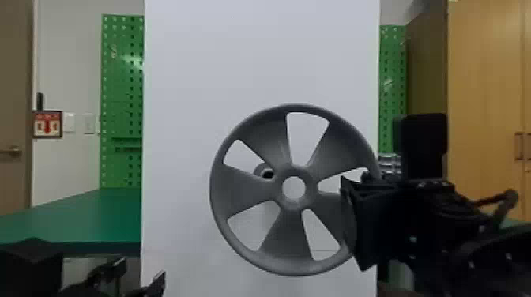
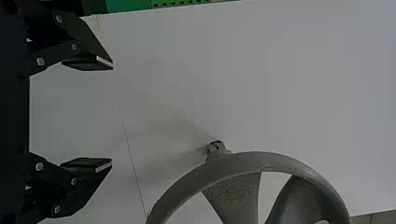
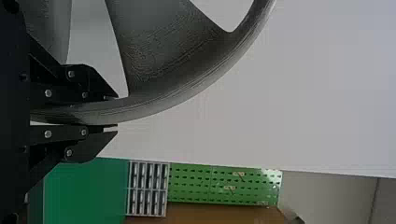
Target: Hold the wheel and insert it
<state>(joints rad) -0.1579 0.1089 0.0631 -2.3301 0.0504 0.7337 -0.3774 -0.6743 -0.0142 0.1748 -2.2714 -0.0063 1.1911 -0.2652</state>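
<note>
The gray five-spoked wheel (image 1: 288,241) is upright right of center and low in the head view, its face toward the camera, in front of a tall white panel (image 1: 197,59). The right gripper (image 1: 351,225) has its fingers closed on the rim at the wheel's right side, one on each face of it, as the right wrist view shows. A short round peg (image 1: 259,171) juts from the panel and can be seen through the opening left of the wheel's hub, so the center hole and the peg are out of line.

The left gripper (image 1: 140,274) is at the lower left of the head view, its fingers spread wide and empty, well apart from the wheel.

Behind the panel, a green tabletop (image 1: 91,221) extends at left, with green pegboards (image 1: 122,87) on both sides. A wooden cabinet (image 1: 482,79) stands at far right, and a red sign (image 1: 47,124) hangs on the left wall.
</note>
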